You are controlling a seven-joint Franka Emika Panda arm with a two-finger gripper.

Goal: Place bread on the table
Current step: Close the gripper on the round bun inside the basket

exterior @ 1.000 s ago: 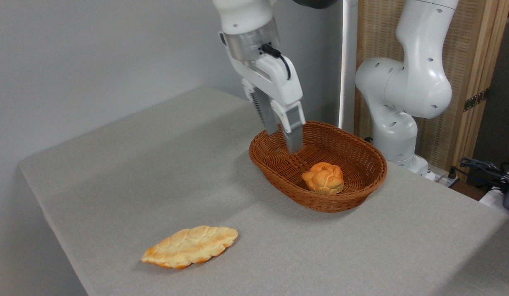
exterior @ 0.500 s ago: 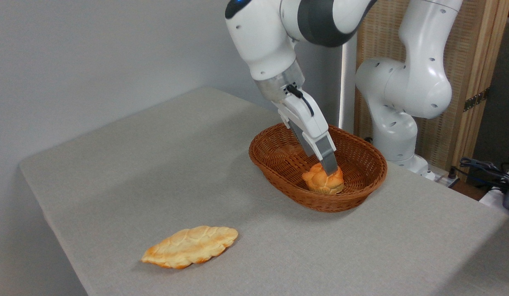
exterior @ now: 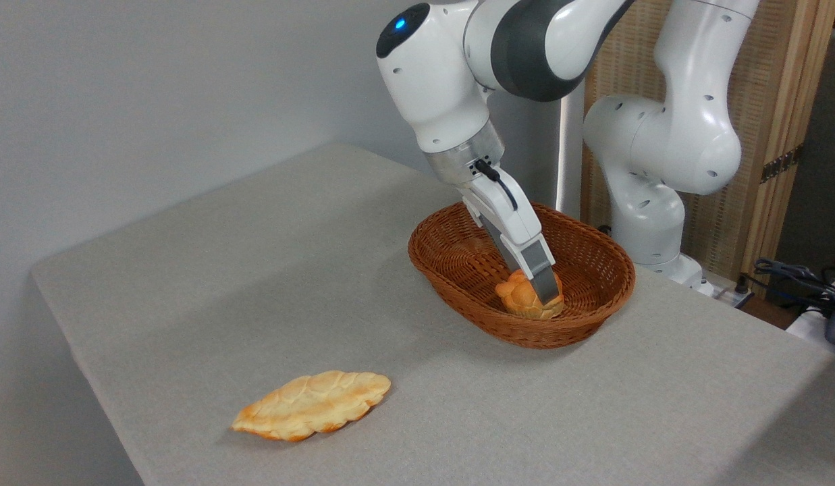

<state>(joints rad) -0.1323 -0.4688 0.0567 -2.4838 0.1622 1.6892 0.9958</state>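
From my feed: no readable text, labels, brands or numbers anywhere in view.

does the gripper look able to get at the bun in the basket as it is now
Probably yes: the gripper is already down inside the open wicker basket at the bun, with nothing above it. Whether the fingers have closed cannot be told.

A plain pale grey wall [exterior: 154, 88] fills the left and rear, evenly lit, with no marks on it. At the upper right stands a folding screen [exterior: 775, 135] of woven straw-coloured panels in light wooden frames, joined by a metal hinge [exterior: 782, 164]. At the far right edge, dark cables [exterior: 795, 277] lie tangled low beside it.
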